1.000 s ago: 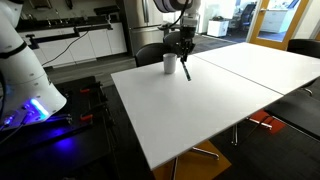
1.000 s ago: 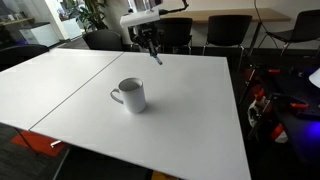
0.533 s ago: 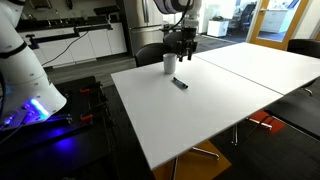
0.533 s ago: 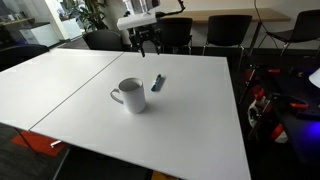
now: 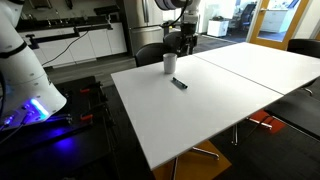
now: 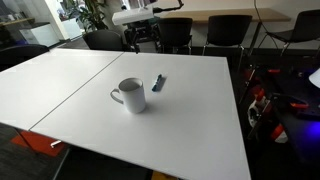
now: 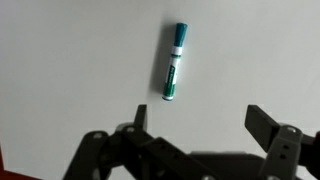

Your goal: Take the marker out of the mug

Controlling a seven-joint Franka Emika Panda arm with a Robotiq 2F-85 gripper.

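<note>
The marker (image 7: 174,62) lies flat on the white table, teal-green with a white label in the wrist view. It shows as a short dark stick (image 5: 179,83) in both exterior views, just beside the light grey mug (image 6: 130,95). The mug (image 5: 170,63) stands upright near the table's far edge. My gripper (image 7: 200,120) hangs above the marker with its jaws wide open and nothing between them. In an exterior view the gripper (image 5: 185,42) is raised well over the table, behind the mug. In the wrist view the mug is out of sight.
The white table (image 5: 210,100) is large, with a seam running across it (image 6: 60,100). Black office chairs (image 6: 225,30) stand along the far edge. A white robot base with blue light (image 5: 30,95) sits beside the table.
A second ago the gripper held the marker over the table. It opened, the marker dropped flat beside the mug, and the gripper rose away.
</note>
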